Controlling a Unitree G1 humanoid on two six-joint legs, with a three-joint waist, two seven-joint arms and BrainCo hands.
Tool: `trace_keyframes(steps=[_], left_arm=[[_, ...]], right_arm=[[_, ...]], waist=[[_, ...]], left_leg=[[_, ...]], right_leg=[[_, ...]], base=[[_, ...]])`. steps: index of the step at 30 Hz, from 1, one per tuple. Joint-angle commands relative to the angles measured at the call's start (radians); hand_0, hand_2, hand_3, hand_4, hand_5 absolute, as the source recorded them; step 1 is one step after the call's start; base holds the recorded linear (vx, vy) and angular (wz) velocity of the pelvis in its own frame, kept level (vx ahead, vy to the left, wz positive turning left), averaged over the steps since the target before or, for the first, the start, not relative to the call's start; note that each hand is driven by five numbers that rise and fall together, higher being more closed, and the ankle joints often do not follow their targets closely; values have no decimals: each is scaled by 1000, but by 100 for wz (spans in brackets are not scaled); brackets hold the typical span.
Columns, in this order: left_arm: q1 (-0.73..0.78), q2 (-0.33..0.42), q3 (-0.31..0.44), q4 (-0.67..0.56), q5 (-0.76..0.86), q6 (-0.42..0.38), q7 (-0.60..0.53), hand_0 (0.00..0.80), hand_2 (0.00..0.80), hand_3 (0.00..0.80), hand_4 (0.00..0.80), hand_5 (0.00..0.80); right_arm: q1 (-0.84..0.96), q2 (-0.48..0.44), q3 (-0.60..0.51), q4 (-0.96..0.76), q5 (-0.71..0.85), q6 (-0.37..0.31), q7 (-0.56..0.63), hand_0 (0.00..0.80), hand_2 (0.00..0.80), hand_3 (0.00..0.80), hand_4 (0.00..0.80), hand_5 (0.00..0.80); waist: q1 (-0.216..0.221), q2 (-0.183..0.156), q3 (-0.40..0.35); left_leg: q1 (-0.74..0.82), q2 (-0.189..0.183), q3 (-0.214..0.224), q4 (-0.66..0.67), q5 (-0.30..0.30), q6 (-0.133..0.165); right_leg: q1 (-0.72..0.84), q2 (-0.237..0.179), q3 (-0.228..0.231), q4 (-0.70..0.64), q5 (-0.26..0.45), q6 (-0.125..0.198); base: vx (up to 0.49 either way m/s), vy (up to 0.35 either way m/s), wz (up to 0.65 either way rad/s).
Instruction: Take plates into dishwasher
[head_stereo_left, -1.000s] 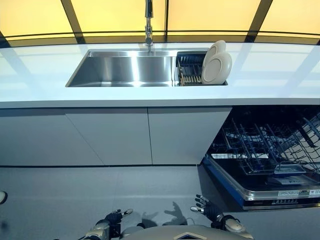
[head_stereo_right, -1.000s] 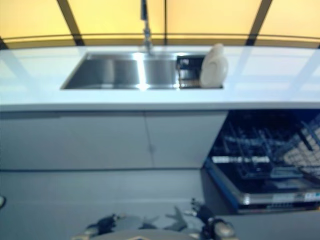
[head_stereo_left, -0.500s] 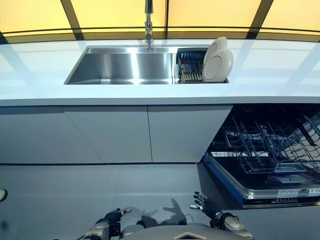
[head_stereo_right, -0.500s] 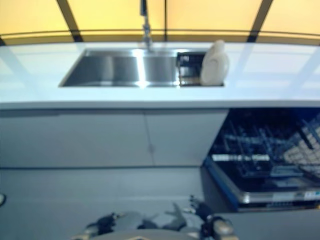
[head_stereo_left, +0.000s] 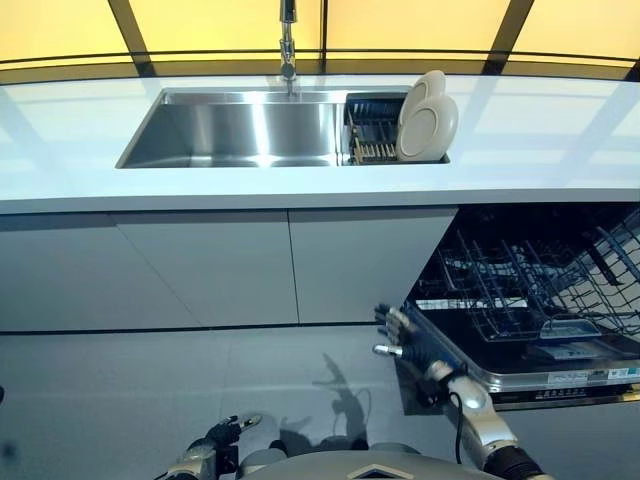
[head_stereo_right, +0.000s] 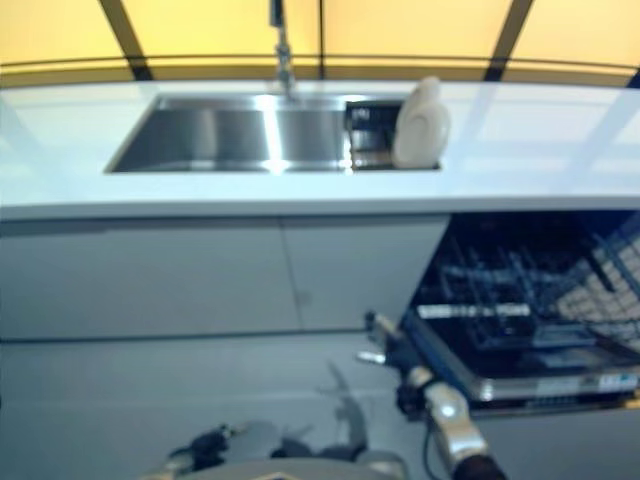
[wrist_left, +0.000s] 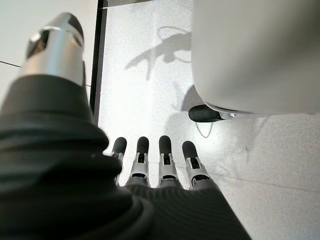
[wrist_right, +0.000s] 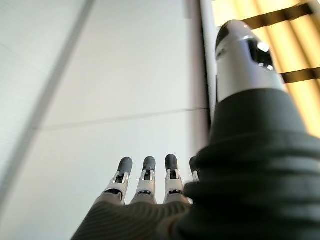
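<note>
Two cream plates (head_stereo_left: 428, 118) stand on edge in a dark dish rack (head_stereo_left: 374, 130) at the right end of the steel sink (head_stereo_left: 240, 128). The dishwasher (head_stereo_left: 530, 300) stands open at the lower right, its wire rack pulled out and holding no plates. My right hand (head_stereo_left: 402, 336) is raised in front of the dishwasher's left corner, fingers straight and empty; its wrist view (wrist_right: 145, 185) faces the cabinet fronts. My left hand (head_stereo_left: 222, 438) hangs low by my body, fingers straight and empty, over the floor (wrist_left: 150, 165).
A white counter (head_stereo_left: 540, 140) runs across the view with a tap (head_stereo_left: 287, 45) behind the sink. Grey cabinet fronts (head_stereo_left: 220, 265) lie below it, left of the dishwasher. Grey floor (head_stereo_left: 150, 400) lies between me and the cabinets.
My right hand has risen from low by my body up to the dishwasher's left front corner. The camera has shifted slightly. The left hand and the plates have not moved.
</note>
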Motion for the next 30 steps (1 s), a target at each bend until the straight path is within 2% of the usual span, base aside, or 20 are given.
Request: trace_keyframes(steps=[1,6,7,8,10,11,12,13,14,15,18,19,21,23,25,26,27,28,30], left_arm=[[-39,-10,29,55,-8,-20,7,0,0,0,0,0],[-42,-12,38,68,20,-20,22,0,0,0,0,0],[-45,-12,44,67,16,-18,27,0,0,0,0,0],[-54,-9,59,66,5,-7,29,0,0,0,0,0],[-61,-3,78,73,-10,-8,35,0,0,0,0,0],[-62,6,92,78,-12,0,25,0,0,0,0,0],[-60,8,101,85,-11,-6,21,0,0,0,0,0],[-55,10,111,90,-12,-14,20,0,0,0,0,0],[-54,13,113,91,-11,-14,17,0,0,0,0,0],[-42,23,107,95,-7,-14,14,0,0,0,0,0],[-1,42,86,106,-27,-14,13,0,0,0,0,0],[14,42,83,113,-36,-22,13,0,0,0,0,0],[35,38,84,122,-53,-30,8,0,0,0,0,0],[39,31,94,132,-79,-31,1,0,0,0,0,0],[27,25,110,144,-83,-29,0,0,0,0,0,0],[15,24,119,144,-64,-26,7,0,0,0,0,0],[11,26,121,145,-63,-36,9,0,0,0,0,0],[2,29,122,138,-72,-48,11,0,0,0,0,0],[-14,33,115,124,-54,-42,-5,0,0,0,0,0]], right_arm=[[-112,-39,-96,-144,75,-82,-15,0,0,0,0,0],[-238,-123,-205,-145,156,-12,-61,0,0,0,0,0],[-280,-145,-219,-130,173,3,-70,0,0,0,0,0],[-333,-176,-231,-106,158,33,-125,0,0,0,0,0],[-413,-215,-212,-50,177,29,-163,0,0,0,0,0],[-439,-230,-207,-27,185,33,-207,0,0,0,0,0],[-454,-236,-208,0,200,25,-216,0,0,0,0,0],[-483,-237,-205,38,214,17,-226,0,0,0,0,0],[-501,-239,-202,55,212,18,-233,0,0,0,0,0],[-545,-246,-191,90,202,18,-260,0,0,0,0,0],[-612,-284,-163,101,253,54,-286,0,0,0,0,0],[-625,-298,-164,111,270,62,-266,0,0,0,0,0],[-643,-320,-161,131,294,76,-226,0,0,0,0,0],[-657,-337,-154,134,302,75,-204,0,0,0,0,0],[-659,-335,-151,135,295,76,-182,0,0,0,0,0],[-648,-325,-152,131,308,80,-173,0,0,0,0,0],[-641,-322,-154,128,308,81,-171,0,0,0,0,0],[-621,-314,-158,118,305,78,-177,0,0,0,0,0],[-589,-302,-173,107,293,80,-173,0,0,0,0,0]], waist=[[-23,-29,17],[-9,-42,20],[-5,-51,24],[7,-71,35],[28,-97,58],[47,-102,75],[64,-98,87],[91,-84,103],[103,-77,112],[138,-45,118],[211,-15,121],[228,-14,121],[244,-15,117],[246,-10,112],[240,-14,104],[238,-29,90],[239,-36,83],[239,-49,68],[236,-71,41]], left_leg=[[27,-23,26,-1,-48,50],[35,-2,9,56,-64,42],[22,11,8,111,-75,36],[-24,25,8,227,-87,26],[-122,33,9,433,-81,33],[-191,24,4,514,-47,36],[-243,3,-4,536,-18,31],[-302,-18,3,518,27,22],[-313,-19,9,499,38,19],[-352,-24,10,398,114,-2],[-409,-52,-54,140,256,-31],[-418,-58,-72,87,271,-38],[-424,-60,-68,43,280,-45],[-428,-34,-23,42,271,-46],[-418,-4,40,54,231,-33],[-410,-3,62,97,186,-12],[-413,-4,63,117,174,-8],[-406,-5,70,149,145,8],[-387,-15,70,154,120,26]], right_leg=[[-44,11,59,71,-3,40],[-35,24,70,100,-29,13],[-36,21,70,108,-32,4],[-36,13,69,118,-30,-10],[-39,5,72,130,-31,-38],[-33,10,76,134,-29,-52],[-22,20,86,131,-27,-54],[2,38,102,126,-30,-54],[16,45,109,123,-36,-54],[48,78,122,119,-53,-53],[137,124,208,104,-93,-56],[155,128,229,104,-103,-57],[177,128,250,105,-122,-58],[190,122,250,128,-162,-57],[196,95,223,160,-201,-45],[209,67,204,171,-210,-24],[220,57,193,173,-211,-17],[225,36,170,186,-212,1],[220,5,143,217,-174,32]], base=[[16,-66,-7],[60,-127,-5],[74,-183,0],[46,-201,1],[41,-197,1],[91,-136,-6],[197,-97,-8],[199,-39,-8],[395,-8,-14],[445,23,-27],[575,54,-42],[421,64,-62],[386,109,-30],[416,206,-36],[365,229,-77],[278,191,-55],[287,197,-50],[292,177,-42],[349,197,-27]])
